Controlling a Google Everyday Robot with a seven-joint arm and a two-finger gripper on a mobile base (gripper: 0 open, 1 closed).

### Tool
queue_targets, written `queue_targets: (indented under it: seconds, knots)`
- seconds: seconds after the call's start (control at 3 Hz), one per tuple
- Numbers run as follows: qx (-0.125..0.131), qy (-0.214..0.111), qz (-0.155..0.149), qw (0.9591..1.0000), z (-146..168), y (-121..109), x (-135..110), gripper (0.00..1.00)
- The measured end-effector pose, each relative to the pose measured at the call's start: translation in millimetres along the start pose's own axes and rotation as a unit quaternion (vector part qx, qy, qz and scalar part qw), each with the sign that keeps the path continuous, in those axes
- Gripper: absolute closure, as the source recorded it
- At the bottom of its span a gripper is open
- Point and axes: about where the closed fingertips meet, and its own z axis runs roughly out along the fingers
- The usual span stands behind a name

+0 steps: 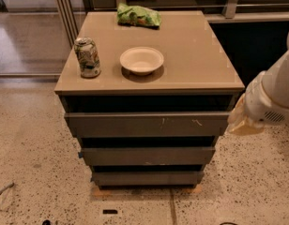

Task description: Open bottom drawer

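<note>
The cabinet has three handleless grey-brown drawers. The bottom drawer (147,177) is the lowest and narrowest front, plain and shut, just above the floor. Above it are the middle drawer (147,156) with a blue tab at its left edge and the top drawer (147,124) with pale scratches. My white arm (276,90) comes in from the right. My gripper (239,122), a cream-coloured end, hangs beside the cabinet's right side at the height of the top drawer, well above and to the right of the bottom drawer.
On the cabinet top (191,55) stand a drink can (87,57) at the left, a white bowl (141,60) in the middle and a green snack bag (138,16) at the back. Speckled floor (36,172) surrounds the cabinet. A dark object (3,194) lies at the lower left.
</note>
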Motion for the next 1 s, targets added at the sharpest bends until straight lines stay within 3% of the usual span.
queue_targets:
  seconds: [0.33,1.0]
  knots:
    - [-0.059,-0.026,0.034,0.9973,131.7,19.1,29.1,0.98]
    - [-0.062,-0.036,0.03,0.997,165.7,22.3,41.4,1.0]
